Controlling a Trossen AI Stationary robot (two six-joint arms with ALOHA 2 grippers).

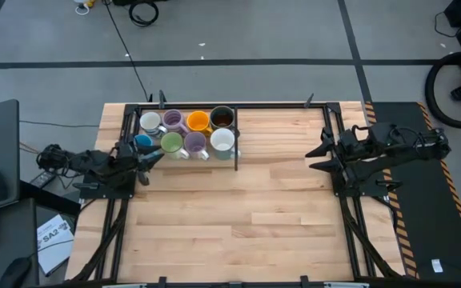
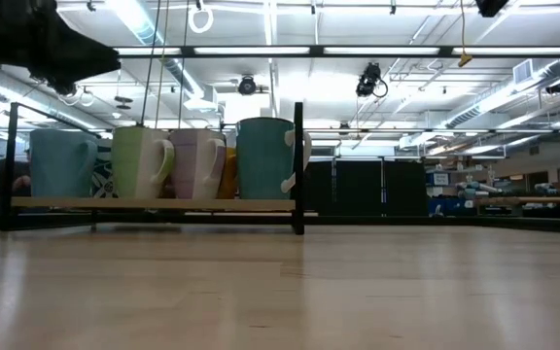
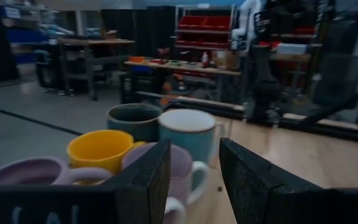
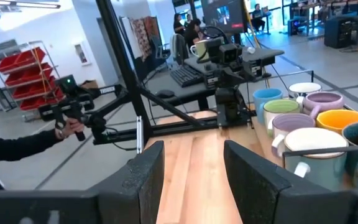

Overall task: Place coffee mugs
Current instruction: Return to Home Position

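Coffee mugs [image 1: 186, 134] are all sitting on the shelf [image 1: 236, 156] at the table's [image 1: 246, 208] far edge. Left gripper [image 1: 149, 160] is hovering just beside them, spread open, empty. Right gripper [image 1: 317, 157] is waiting well apart, spread too. Next, probably: backing away home without bumping mugs.

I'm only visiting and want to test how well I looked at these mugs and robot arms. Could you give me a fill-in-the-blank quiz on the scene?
1. The shelf holds ___ mugs in two rows.
2. The orange mug stands between a purple mug and the ___ mug.
3. The left gripper is nearest the ___ mug, which stands beside the green mug.
4. The right gripper is open and holds ___.
Missing words: eight; dark grey; blue; nothing.
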